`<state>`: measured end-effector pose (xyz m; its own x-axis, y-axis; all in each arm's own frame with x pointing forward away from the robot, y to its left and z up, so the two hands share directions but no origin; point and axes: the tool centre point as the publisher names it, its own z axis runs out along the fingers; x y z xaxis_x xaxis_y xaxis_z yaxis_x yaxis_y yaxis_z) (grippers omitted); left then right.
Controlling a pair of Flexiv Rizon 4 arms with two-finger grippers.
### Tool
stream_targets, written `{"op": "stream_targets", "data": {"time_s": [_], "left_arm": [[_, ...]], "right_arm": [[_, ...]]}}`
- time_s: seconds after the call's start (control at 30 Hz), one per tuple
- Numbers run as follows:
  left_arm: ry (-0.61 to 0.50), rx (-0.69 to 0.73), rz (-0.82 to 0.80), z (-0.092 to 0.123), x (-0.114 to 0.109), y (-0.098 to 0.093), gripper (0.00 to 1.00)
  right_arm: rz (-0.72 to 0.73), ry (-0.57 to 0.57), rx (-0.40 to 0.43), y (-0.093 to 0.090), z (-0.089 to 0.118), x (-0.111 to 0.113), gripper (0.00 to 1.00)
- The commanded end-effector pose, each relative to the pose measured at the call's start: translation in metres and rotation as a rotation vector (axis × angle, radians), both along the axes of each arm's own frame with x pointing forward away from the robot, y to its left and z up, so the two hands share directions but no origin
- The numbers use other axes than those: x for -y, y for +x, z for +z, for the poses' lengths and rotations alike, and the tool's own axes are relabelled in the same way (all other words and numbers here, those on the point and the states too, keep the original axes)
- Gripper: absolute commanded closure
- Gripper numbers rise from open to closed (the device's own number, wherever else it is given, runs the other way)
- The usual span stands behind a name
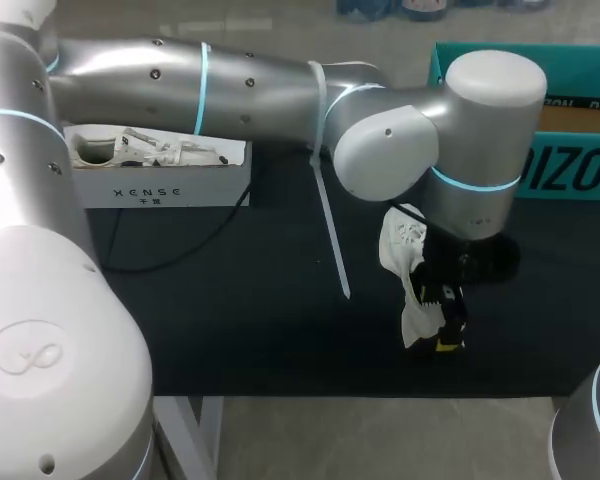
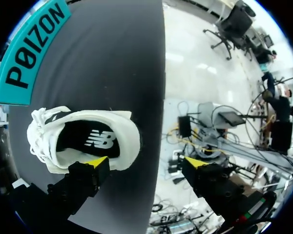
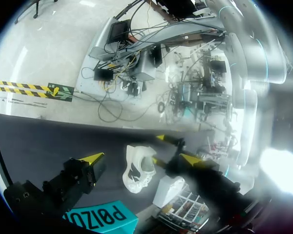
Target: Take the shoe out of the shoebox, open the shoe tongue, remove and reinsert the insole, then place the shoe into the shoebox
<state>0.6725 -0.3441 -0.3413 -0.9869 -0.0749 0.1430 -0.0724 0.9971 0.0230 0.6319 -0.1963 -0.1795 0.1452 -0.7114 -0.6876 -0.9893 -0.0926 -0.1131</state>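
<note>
A white shoe (image 1: 400, 268) with a black insole lies on the black table (image 1: 230, 330), in front of the teal shoebox (image 1: 580, 110). My left arm reaches across from the left, and its gripper (image 1: 447, 322) points down right beside the shoe. In the left wrist view the shoe (image 2: 83, 139) has its opening facing the camera. The left gripper (image 2: 145, 162) is open, with one yellow fingertip (image 2: 95, 161) against the shoe's heel rim and the other short of the table edge. My right gripper (image 3: 139, 158) is open, high above the table, with the shoe (image 3: 138, 170) far ahead of it.
A white open box (image 1: 160, 170) with white parts inside stands at the back left, and a black cable (image 1: 180, 240) runs from it across the table. A white strap (image 1: 330, 230) hangs from my left arm. My right arm (image 1: 595, 430) shows at the near right corner.
</note>
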Motion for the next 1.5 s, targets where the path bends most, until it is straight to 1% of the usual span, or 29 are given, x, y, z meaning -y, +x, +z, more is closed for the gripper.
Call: {"op": "stream_targets", "data": {"time_s": [0.03,0.27,0.57,1.17,1.2,1.23,1.27,1.3,1.33,1.5], "left_arm": [[-0.005,0.006,0.0,-0.005,0.001,0.004,0.0],[-0.006,0.021,-0.013,-0.011,0.008,0.012,0.0],[-0.016,0.044,-0.036,-0.028,0.016,0.017,0.0],[-0.003,0.05,-0.035,-0.035,0.016,0.022,0.0],[-0.004,0.049,-0.036,-0.036,0.016,0.022,0.02],[-0.004,0.05,-0.036,-0.037,0.015,0.022,0.18],[-0.004,0.048,-0.035,-0.038,0.015,0.022,0.24],[-0.005,0.047,-0.035,-0.039,0.015,0.023,0.41],[-0.005,0.047,-0.035,-0.04,0.015,0.023,0.51],[-0.006,0.049,-0.035,-0.042,0.016,0.023,0.54]], "right_arm": [[-0.25,0.047,0.259,-0.008,0.0,-0.001,0.0],[-0.25,0.047,0.259,-0.008,0.0,-0.001,0.0],[-0.25,0.047,0.259,-0.008,0.0,-0.001,0.0],[-0.25,0.047,0.259,-0.008,0.0,-0.001,0.0],[-0.25,0.047,0.259,-0.008,0.0,-0.001,0.0],[-0.25,0.047,0.259,-0.008,0.0,-0.001,0.0],[-0.25,0.047,0.259,-0.008,0.0,-0.001,0.0],[-0.25,0.047,0.259,-0.008,0.0,-0.001,0.0],[-0.25,0.047,0.259,-0.008,0.0,-0.001,0.0],[-0.25,0.047,0.259,-0.008,0.0,-0.001,0.0]]}}
